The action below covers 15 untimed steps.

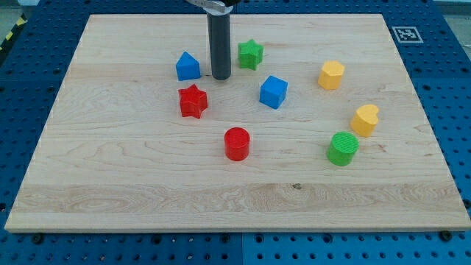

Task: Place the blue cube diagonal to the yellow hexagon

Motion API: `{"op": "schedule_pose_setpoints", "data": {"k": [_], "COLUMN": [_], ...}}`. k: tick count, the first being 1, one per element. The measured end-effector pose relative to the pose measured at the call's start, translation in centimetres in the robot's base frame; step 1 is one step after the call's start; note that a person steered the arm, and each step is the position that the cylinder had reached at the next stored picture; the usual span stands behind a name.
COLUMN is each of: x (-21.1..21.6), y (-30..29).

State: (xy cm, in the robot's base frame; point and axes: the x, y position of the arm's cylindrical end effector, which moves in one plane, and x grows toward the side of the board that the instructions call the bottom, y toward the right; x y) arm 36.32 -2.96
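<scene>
Pale wooden board with visible grain lies on a blue perforated surface; a black-and-white marker tag sits at the board's top-right corner. The rod's upper part is cut off by the view's top edge, so its mount cannot be made out. From left to right: a blue house-shaped block stands toward the top edge, left of centre, with a red star just below it. My tip rests on the board just right of the blue house-shaped block, apart from it, with the green star near on its right; the rod is a plain bare end, with no fingers and nothing held. A red cylinder sits near the board's middle. The blue cube lies right of centre, below the green star, touching nothing. The yellow hexagon stands well apart to its right, slightly nearer the top edge. A ribbed green cylinder and a yellow block, its shape unclear, stand close together toward the right edge.
</scene>
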Motion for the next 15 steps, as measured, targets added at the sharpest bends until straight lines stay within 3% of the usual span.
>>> {"op": "schedule_pose_setpoints", "data": {"k": [2, 4, 5, 9, 11, 15], "x": [1.9, 2.4, 4.7, 6.6, 10.2, 10.1], "y": [0.7, 6.3, 6.9, 9.6, 11.5, 14.1]}}
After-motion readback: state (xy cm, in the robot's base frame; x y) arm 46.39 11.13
